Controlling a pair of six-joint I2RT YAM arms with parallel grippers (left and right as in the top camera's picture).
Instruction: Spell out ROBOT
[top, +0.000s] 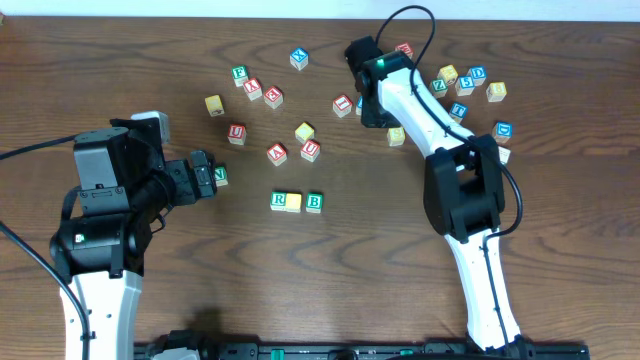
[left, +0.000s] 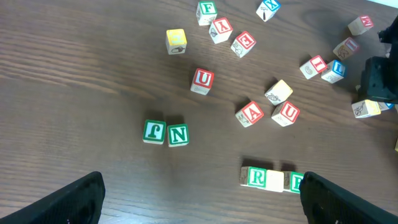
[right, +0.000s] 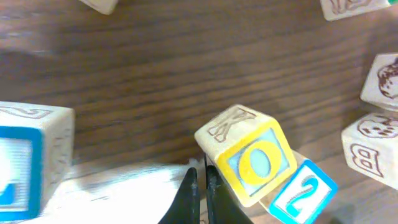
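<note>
Three cubes form a row on the bench (top: 120, 60): green R cube (top: 279, 201), yellow-faced cube (top: 294, 202), green B cube (top: 314, 202), side by side. At one o'clock from that row the right pincer (right: 199, 177) is pressed together on nothing, just beside the yellow O cube (right: 255, 163), which touches a blue 2 cube (right: 303, 194) at its four o'clock. At nine o'clock the left pincer (left: 202, 190) stands spread wide, empty.

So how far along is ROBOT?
Done: green-lettered R wooden cube, yellow-faced cube and green-lettered B cube sit in a row. In hand: nothing gripped; right gripper is shut beside the yellow-lettered O cube, left gripper open and empty. Left: that O and a T yet to join the row.
</note>
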